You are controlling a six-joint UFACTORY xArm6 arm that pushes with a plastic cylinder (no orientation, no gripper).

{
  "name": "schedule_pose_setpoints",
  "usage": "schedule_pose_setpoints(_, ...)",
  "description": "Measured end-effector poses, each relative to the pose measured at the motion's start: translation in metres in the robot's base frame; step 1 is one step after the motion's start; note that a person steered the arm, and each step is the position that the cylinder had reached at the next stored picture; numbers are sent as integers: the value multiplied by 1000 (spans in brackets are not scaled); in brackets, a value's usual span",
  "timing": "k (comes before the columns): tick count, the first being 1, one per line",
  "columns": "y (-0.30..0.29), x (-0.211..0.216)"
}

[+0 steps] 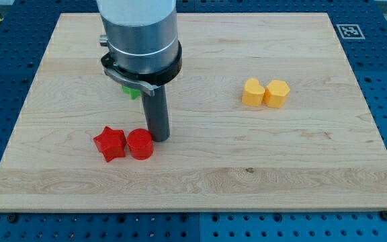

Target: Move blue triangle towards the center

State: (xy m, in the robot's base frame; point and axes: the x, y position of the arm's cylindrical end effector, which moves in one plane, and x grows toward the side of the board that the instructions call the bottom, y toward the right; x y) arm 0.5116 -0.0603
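Note:
No blue triangle shows in the camera view; the arm's body may hide it. My tip rests on the wooden board, left of centre, just to the right of a red cylinder. A red star sits touching the cylinder's left side. A small patch of a green block shows behind the arm, mostly hidden by it.
Two yellow blocks sit side by side right of centre: a yellow pentagon-like block and a yellow heart-like block. A black-and-white marker sits at the board's top right corner. Blue perforated table surrounds the board.

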Motion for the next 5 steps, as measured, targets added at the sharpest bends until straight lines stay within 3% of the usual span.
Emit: schedule_pose_setpoints(5,0,-23)
